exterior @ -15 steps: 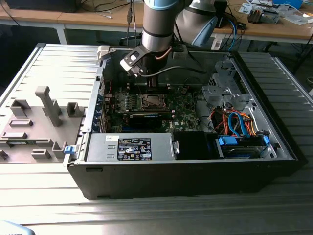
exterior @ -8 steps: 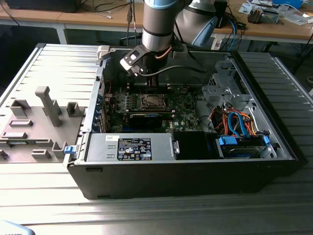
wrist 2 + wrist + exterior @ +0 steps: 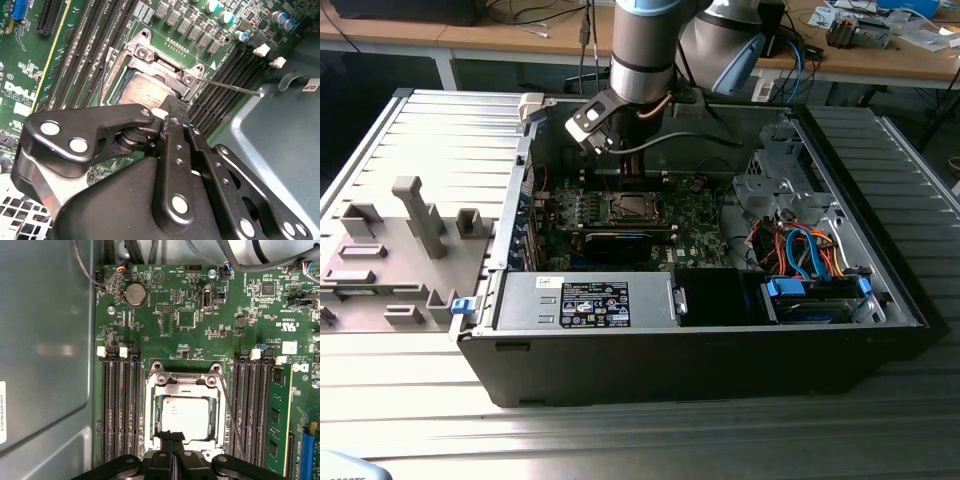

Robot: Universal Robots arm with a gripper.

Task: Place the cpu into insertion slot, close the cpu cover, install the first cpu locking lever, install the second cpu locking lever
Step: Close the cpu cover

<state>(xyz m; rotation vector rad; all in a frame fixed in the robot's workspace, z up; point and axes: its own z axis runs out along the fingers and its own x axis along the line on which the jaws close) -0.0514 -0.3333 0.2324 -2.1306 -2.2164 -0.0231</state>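
The green motherboard [image 3: 200, 315] lies beside a grey chassis wall [image 3: 45, 340]; the cpu [image 3: 186, 414] shows through the window of the cpu cover [image 3: 151, 410], which lies down over it; black memory slots [image 3: 120, 410] flank the cover on both sides; a thin wire locking lever [image 3: 231, 410] slants just beside the cover; the pincer [image 3: 172, 436], fingertips together, sits at the cover's edge; a coin cell [image 3: 135, 294] sits well apart.

The cpu [image 3: 186, 414] lies in the insertion slot [image 3: 152, 412].
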